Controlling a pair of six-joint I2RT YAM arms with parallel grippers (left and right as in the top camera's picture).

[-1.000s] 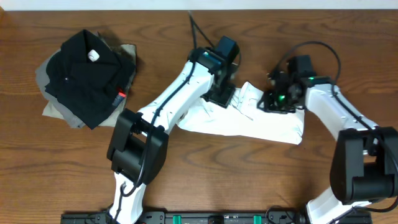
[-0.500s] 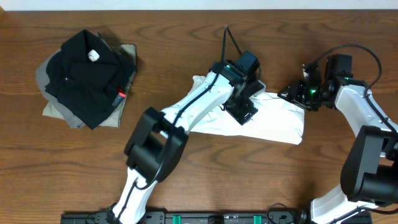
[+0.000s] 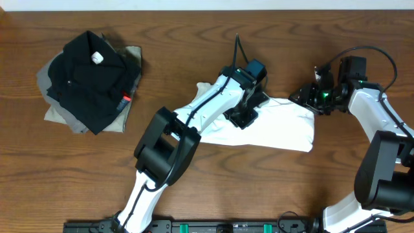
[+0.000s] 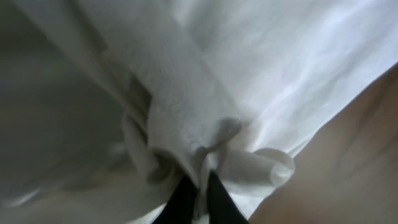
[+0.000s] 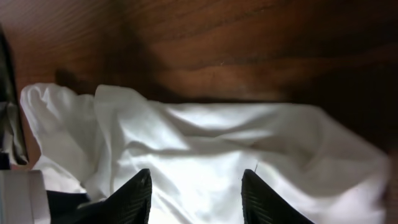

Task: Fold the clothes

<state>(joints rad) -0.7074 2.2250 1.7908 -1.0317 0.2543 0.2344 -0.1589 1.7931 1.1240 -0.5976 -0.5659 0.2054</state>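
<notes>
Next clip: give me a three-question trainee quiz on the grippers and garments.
1. True or false: the left gripper is shut on a fold of the white T-shirt.
2. The right gripper is: A) open, B) shut on the T-shirt, C) holding a black garment.
3. What colour is the top garment of the pile at the overhead view's left?
Key: 1 true; 2 A; 3 black.

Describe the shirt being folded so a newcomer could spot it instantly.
On the brown wooden table, look right of centre, between the two robot arms. The white T-shirt lies there crumpled, with the jaws of the left gripper pinched on a fold. It is the only white cloth; the black garment and the grey garment are stacked far left.
</notes>
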